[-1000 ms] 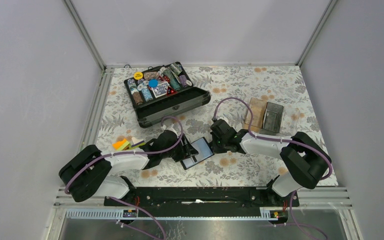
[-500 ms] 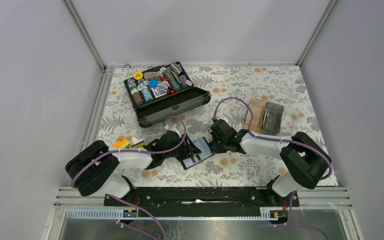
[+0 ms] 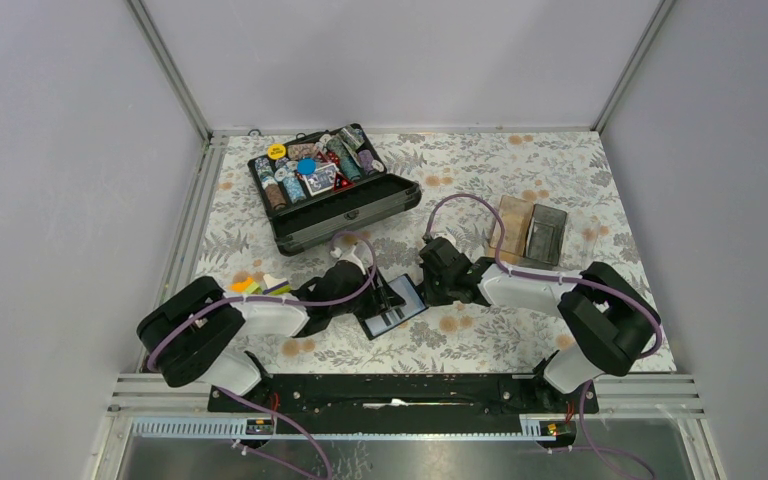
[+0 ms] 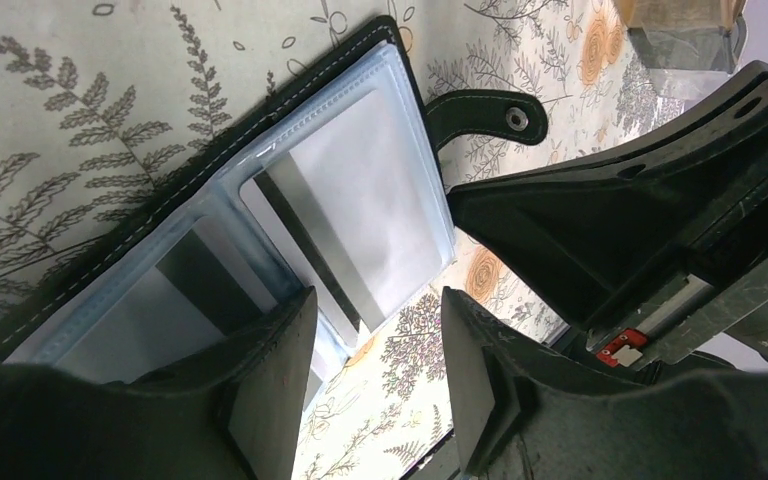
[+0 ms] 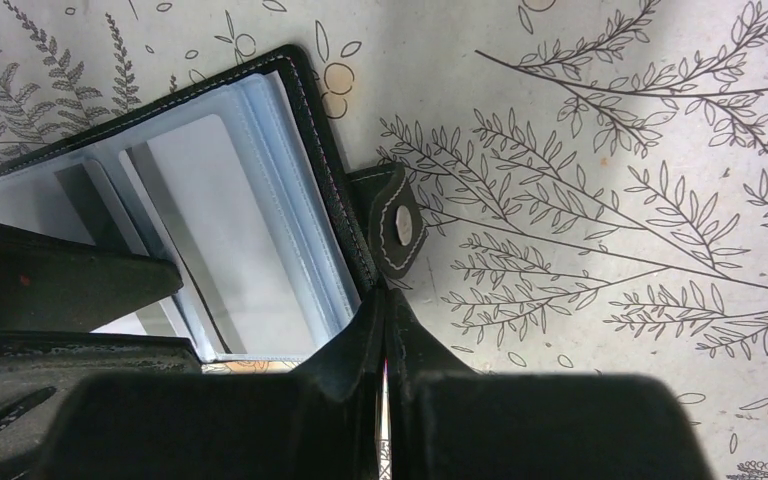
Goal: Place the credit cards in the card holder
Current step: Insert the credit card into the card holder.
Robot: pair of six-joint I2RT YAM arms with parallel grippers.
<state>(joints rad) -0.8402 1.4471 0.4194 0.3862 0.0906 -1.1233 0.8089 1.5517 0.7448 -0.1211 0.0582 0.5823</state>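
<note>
The card holder (image 3: 396, 303) lies open on the floral cloth, its blue-grey pockets (image 4: 400, 100) facing up. A pale card with a dark stripe (image 4: 350, 220) sits in one pocket; it also shows in the right wrist view (image 5: 230, 230). My left gripper (image 3: 372, 297) is open and empty (image 4: 375, 340), one finger (image 4: 260, 390) over the holder's left half. My right gripper (image 3: 428, 289) is shut (image 5: 385, 300) on the holder's right edge (image 5: 345, 215), just below its snap strap (image 5: 400, 225). Thick blocks, yellow-orange and white, lie at the left.
A large black chip case (image 3: 332, 185) stands open at the back left. A clear tray (image 3: 546, 234) and a tan piece (image 3: 512, 218) lie at the right. My right gripper's body (image 4: 650, 200) sits close beside the left fingers.
My left arm has swung a little to the right and its gripper has crept further over the card holder. The right gripper has stayed at the holder's edge.
</note>
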